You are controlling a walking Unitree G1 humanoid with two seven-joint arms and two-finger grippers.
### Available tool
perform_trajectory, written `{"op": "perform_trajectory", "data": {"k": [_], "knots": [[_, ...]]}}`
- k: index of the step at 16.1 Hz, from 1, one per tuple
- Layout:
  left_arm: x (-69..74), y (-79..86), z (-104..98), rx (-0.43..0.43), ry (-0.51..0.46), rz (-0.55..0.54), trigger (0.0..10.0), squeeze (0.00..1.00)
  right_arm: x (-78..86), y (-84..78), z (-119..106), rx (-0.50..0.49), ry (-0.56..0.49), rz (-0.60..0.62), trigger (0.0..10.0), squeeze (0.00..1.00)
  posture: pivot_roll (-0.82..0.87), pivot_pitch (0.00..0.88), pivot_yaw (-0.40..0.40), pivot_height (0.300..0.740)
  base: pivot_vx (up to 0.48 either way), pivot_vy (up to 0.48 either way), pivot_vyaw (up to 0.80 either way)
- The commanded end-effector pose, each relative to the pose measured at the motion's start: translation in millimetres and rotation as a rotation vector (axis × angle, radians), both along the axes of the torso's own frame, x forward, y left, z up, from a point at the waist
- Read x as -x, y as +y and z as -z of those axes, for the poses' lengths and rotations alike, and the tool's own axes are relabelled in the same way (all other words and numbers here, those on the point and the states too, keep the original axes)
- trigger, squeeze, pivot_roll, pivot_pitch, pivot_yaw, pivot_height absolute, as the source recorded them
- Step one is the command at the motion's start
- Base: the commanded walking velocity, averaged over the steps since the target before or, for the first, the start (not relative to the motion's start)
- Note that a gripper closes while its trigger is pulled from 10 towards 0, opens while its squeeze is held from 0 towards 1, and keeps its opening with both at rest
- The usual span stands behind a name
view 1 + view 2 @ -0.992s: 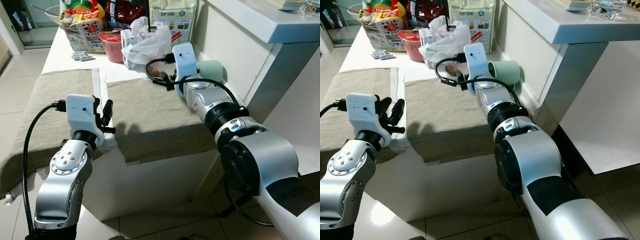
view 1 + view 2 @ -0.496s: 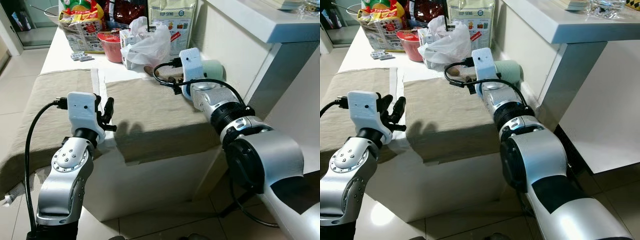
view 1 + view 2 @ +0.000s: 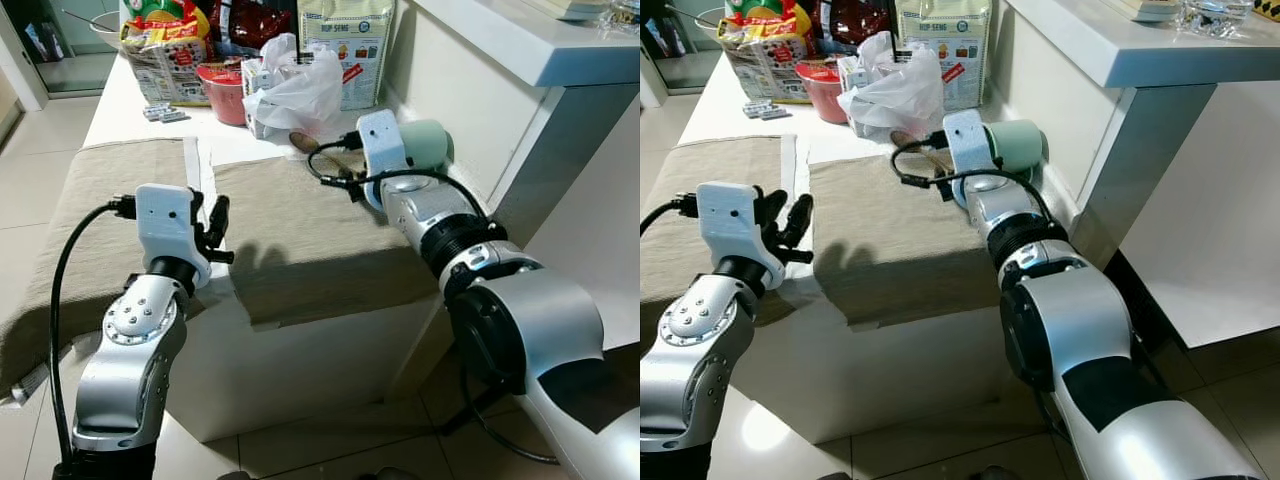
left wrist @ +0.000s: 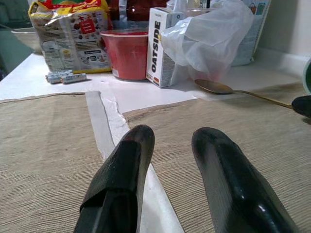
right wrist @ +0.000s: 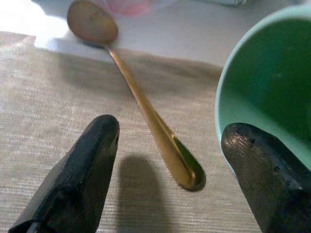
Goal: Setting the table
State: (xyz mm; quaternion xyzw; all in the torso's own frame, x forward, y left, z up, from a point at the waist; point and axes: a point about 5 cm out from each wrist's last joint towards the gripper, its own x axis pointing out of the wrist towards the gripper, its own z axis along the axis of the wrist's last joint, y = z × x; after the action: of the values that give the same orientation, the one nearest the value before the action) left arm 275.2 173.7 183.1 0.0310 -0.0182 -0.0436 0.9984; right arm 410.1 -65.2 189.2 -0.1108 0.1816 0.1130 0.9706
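White worktop (image 3: pixel 140 95) with two woven mats, groceries at its far end.
Right claw (image 5: pixel 167 167) gapes over the right mat (image 3: pixel 300 225), gold spoon (image 5: pixel 141 102) between its fingers, green cup (image 5: pixel 265 92) touching one; left claw (image 4: pixel 167 182), parted, hovers over the mats' gap.

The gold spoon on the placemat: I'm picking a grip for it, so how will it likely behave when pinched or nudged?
The gold spoon looks like polished metal, so probably stiff but slippery. It lies flat on the woven placemat, so its thin handle may be hard to get under. The right gripper has its jaws open astride the handle end, and the green cup lies on its side close by and might roll if bumped.
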Motion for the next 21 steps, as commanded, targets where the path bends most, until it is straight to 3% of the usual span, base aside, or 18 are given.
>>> {"op": "perform_trajectory", "data": {"k": [1,6,8,12,15,18,21], "knots": [[0.7,-1.1,-1,-0.013,0.006,0.013,10.0,0.00,2.3,-0.7,8,0.006,0.033,0.000,10.0,0.00,-0.06,0.049,-0.004,0.740,0.000,0.000,0.00],[-1.1,-0.6,-2,-0.021,0.005,0.021,10.0,0.00,1.9,1.6,5,-0.002,0.026,-0.003,10.0,0.00,-0.06,0.049,0.000,0.740,0.000,0.000,0.00],[-3.0,-1.3,-3,-0.024,0.004,0.029,10.0,0.00,-3.3,-0.2,-12,-0.060,-0.018,0.028,10.0,0.00,-0.06,0.044,0.009,0.740,0.000,0.000,0.00],[-6.8,-0.5,-8,-0.040,-0.017,0.032,10.0,0.00,-10.6,-3.8,-40,-0.106,-0.197,0.022,10.0,0.00,-0.06,0.039,0.017,0.740,0.000,0.000,0.00],[-4.8,-1.3,-7,-0.037,-0.029,0.019,10.0,0.00,-14.2,-9.8,-74,-0.131,-0.433,0.026,10.0,0.00,-0.05,0.034,0.022,0.740,0.000,0.000,0.00],[-5.0,-2.2,-7,-0.036,-0.029,0.018,10.0,0.00,-13.9,-19.6,-70,-0.119,-0.474,0.032,10.0,0.00,-0.04,0.024,0.020,0.740,0.000,0.000,0.00],[-5.2,-4.7,-6,-0.032,-0.046,0.002,10.0,0.00,-9.4,-36.6,-58,-0.182,-0.564,0.068,10.0,0.00,-0.02,0.000,0.012,0.740,0.000,0.000,0.00]]}}
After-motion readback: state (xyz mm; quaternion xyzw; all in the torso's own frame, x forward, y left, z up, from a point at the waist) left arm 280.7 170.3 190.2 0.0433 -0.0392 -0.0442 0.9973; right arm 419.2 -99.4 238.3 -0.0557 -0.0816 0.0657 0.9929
